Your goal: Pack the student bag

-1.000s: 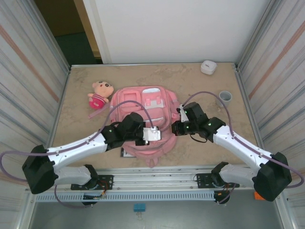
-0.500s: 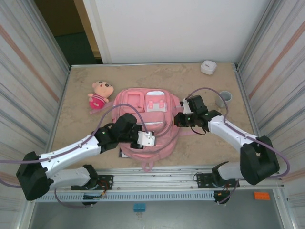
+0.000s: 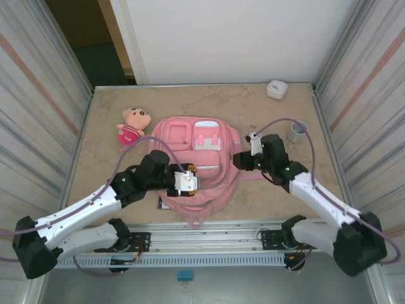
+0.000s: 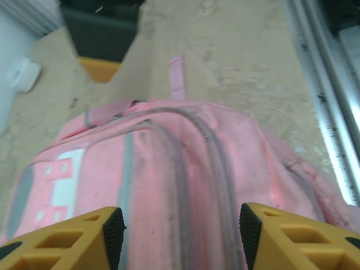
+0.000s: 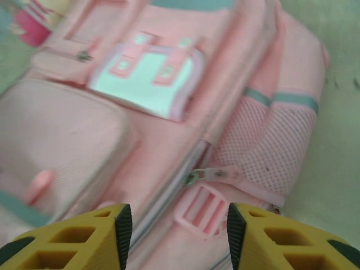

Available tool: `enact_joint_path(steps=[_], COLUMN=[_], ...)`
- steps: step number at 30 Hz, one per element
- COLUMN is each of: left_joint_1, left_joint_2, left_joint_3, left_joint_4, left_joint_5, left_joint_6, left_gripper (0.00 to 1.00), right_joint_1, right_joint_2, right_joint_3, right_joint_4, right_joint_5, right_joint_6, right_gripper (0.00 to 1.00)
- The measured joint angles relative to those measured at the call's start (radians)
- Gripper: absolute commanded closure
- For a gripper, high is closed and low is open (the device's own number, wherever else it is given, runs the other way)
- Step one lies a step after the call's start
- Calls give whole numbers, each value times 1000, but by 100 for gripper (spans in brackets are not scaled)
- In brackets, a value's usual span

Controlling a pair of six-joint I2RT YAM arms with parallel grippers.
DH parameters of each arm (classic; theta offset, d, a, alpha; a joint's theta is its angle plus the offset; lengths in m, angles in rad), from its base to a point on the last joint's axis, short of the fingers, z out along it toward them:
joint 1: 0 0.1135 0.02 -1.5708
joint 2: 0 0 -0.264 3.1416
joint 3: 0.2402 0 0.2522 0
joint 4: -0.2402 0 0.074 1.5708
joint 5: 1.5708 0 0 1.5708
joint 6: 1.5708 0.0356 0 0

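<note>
Two parted, empty claws: your left gripper (image 3: 192, 182) hovers over the near end of the student bag (image 3: 171, 136), your right gripper (image 3: 236, 159) at its right edge. You see the bag lying flat on the middle of the table (image 3: 253, 104).

Pink student bag (image 3: 205, 157); white patch (image 3: 207, 135)

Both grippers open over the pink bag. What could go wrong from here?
1. Neither the left gripper nor the right gripper holds the student bag. Tugging a zipper could drag the bag across the table instead of opening it.
2. The zipper pull is small and sits next to a buckle and a mesh pocket. The right gripper might close on one of those instead.
</note>
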Motion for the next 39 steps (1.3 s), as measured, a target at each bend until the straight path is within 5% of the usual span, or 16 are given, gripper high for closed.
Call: enact_joint_path(steps=[11,15,17,22,32,35,39], left_joint_1=[6,9,16,104,269,271,273], left_joint_2=[146,158,163,114,-19,-20,-14], left_joint_3=[-6,-5,-5,-13,-107,-121,-121], left_joint_4=[-43,-45,-52,-38,28,44,59], left_joint_5=[-166,-184,-181,-56,174,191,194], left_joint_6=[7,13,12,-12,-30,-31,-34], left_gripper=[41,90,100,100,100,100,100], right_joint_1=[85,95,95,74,51,41,40], right_joint_2=[-85,-48,-34,3,197,264,299], right_joint_3=[-58,-58,-58,-58,-22,25,75], right_joint_4=[31,43,52,82,167,152,124], right_joint_5=[-27,-34,-42,-98,-362,-435,-522], right_joint_6=[-200,-226,-244,-311,-473,-512,-561], right_gripper=[47,43,41,26,25,31,55])
